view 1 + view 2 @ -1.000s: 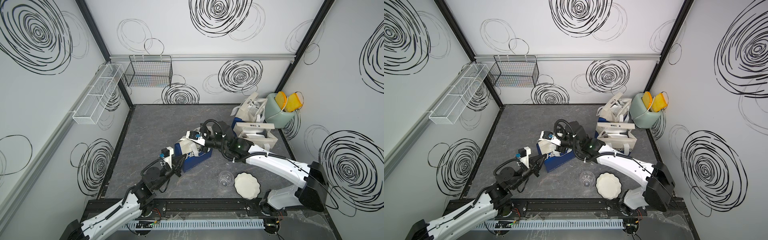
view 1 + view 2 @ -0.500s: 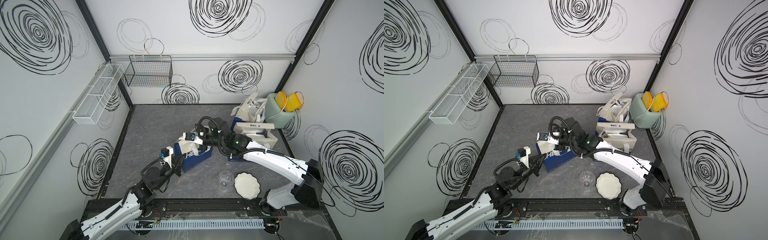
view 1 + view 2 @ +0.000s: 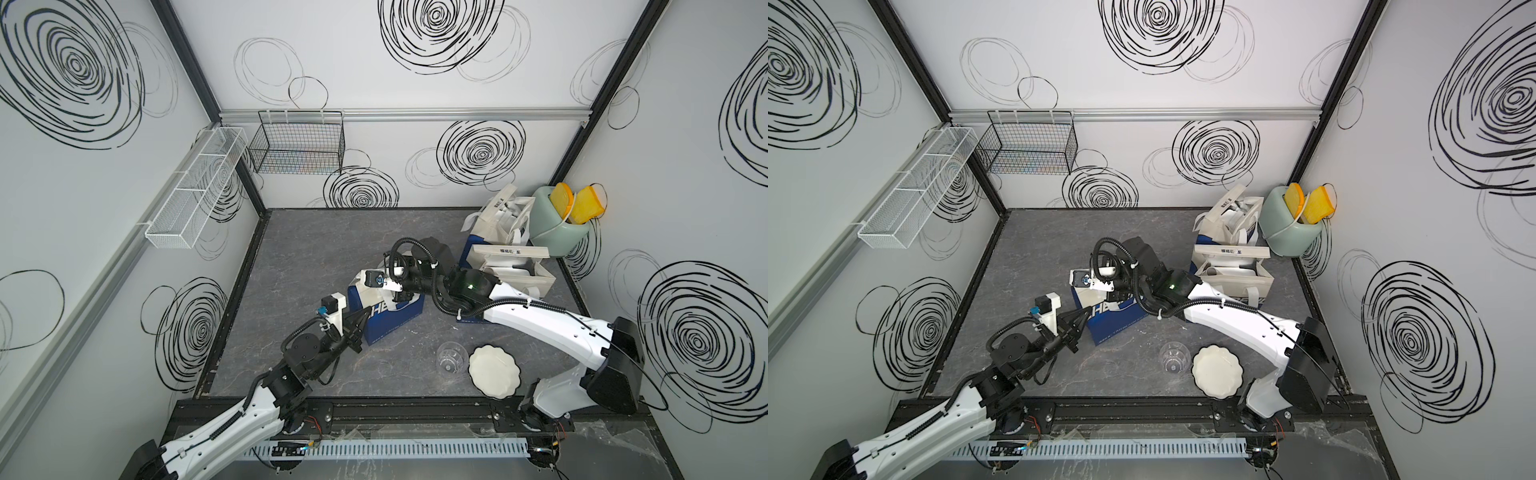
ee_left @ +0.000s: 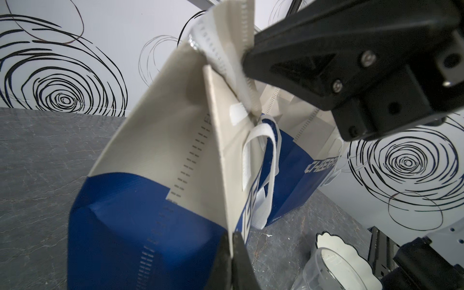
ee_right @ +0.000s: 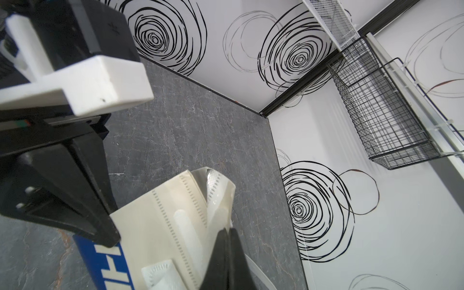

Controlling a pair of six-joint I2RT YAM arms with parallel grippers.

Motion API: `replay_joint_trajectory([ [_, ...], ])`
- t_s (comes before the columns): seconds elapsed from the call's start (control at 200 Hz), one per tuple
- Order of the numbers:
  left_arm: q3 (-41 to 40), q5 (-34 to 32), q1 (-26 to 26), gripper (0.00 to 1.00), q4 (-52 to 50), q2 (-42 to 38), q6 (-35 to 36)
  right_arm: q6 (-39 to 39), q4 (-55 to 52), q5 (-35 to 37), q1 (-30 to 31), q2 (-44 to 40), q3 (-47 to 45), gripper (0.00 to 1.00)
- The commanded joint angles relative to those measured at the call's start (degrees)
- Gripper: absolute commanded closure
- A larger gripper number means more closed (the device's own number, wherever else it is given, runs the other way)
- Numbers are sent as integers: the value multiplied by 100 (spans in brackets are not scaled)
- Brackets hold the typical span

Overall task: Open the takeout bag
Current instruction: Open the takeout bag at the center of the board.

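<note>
White walls point(image 3: 361, 97) scribbled with black swirls close in a dark grey, marble-veined floor point(image 3: 324, 249) on the left, far and right, meeting at black corner posts point(image 3: 186, 58). A silver rail point(image 3: 457, 114) runs along the far wall with a black wire basket point(image 3: 297, 145) hanging at its left end, and a long white mesh shelf point(image 3: 195, 191) is fixed to the left wall. The light is soft and even.

Centre: takeout bag point(image 3: 395, 320); cup point(image 3: 450, 358) beside plate point(image 3: 495, 371), front-right of it; spare bags point(image 3: 509, 251) behind-right; bin point(image 3: 552, 237) in back-right corner.
</note>
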Motion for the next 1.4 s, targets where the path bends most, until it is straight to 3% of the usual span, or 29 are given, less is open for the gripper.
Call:
replay_joint_trajectory([
  [0.0,108,47,-52,100,-19,-51,-8,-296,506,525,-51,-48,300,100],
  [0.375,117,45,-49,100,-32,-42,1,-794,502,1039,55,37,333,100],
  [1.066,98,-8,-45,100,-80,-66,9,-824,384,1015,65,-45,436,100],
  [1.256,85,-63,-44,100,-106,-61,3,-555,591,858,78,-346,101,100],
  [1.391,105,-47,-44,100,-62,-18,-9,-425,662,774,46,-692,-284,84],
])
